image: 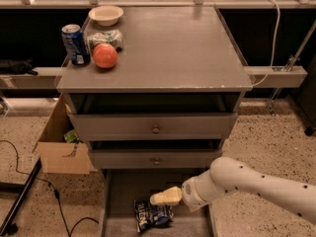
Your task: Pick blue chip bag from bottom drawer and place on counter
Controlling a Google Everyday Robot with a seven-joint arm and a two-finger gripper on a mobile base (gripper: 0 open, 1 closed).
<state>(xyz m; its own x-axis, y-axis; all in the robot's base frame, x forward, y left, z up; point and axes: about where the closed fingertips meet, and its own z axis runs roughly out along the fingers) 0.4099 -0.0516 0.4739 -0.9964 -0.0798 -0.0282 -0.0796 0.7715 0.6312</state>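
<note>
The blue chip bag point(152, 215) lies crumpled on the floor of the open bottom drawer point(123, 191), near its front middle. My gripper point(165, 197) comes in from the right on a white arm and hangs just above the bag's upper right edge, pointing left. The grey counter point(168, 48) tops the cabinet above.
On the counter's back left stand a blue soda can point(75, 44), a red apple point(104, 56), a green-and-white packet point(104, 37) and a white bowl point(105, 15). Two upper drawers with round knobs point(155, 129) sit slightly open. A cardboard box point(59, 142) and cables lie on the floor at left.
</note>
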